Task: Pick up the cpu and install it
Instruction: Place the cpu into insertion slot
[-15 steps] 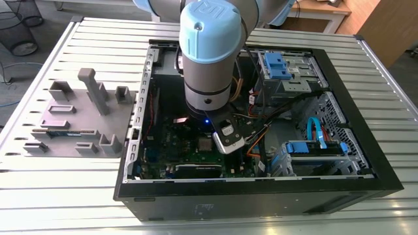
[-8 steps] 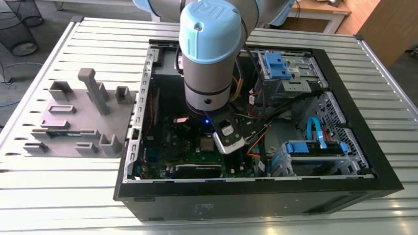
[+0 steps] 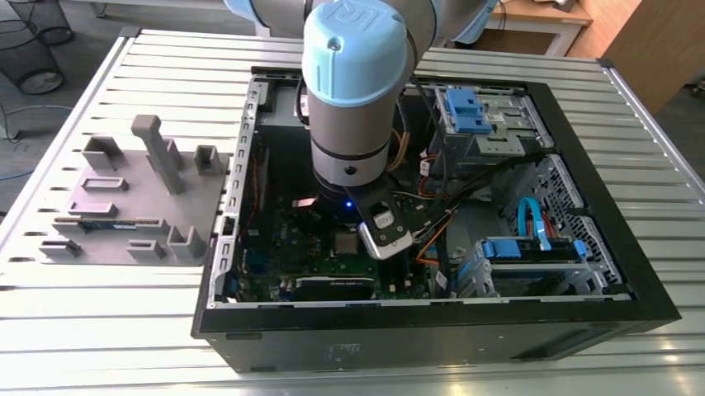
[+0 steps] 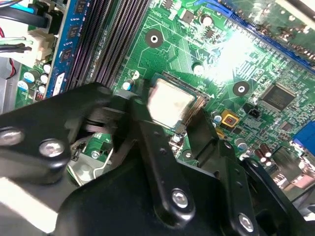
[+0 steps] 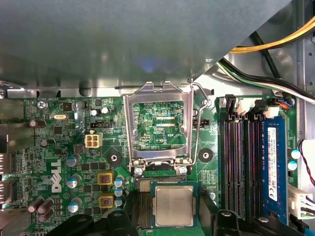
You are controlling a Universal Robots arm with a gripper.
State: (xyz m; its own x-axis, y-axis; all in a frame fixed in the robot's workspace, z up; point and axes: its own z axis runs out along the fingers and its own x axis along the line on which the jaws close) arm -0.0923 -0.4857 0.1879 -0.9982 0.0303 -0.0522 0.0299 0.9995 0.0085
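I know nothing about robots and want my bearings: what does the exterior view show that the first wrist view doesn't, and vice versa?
Exterior view: the blue-and-grey robot arm, the grey moulded tray on the slatted metal table, and the black computer case. First wrist view: the small silver square cpu over its socket, the raised metal socket frame, and black memory slots. Both: the green circuit board.

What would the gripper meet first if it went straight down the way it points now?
The cpu, which lies directly under the gripper, over the socket of the board. Depth is unclear, so the two may be touching or just apart.
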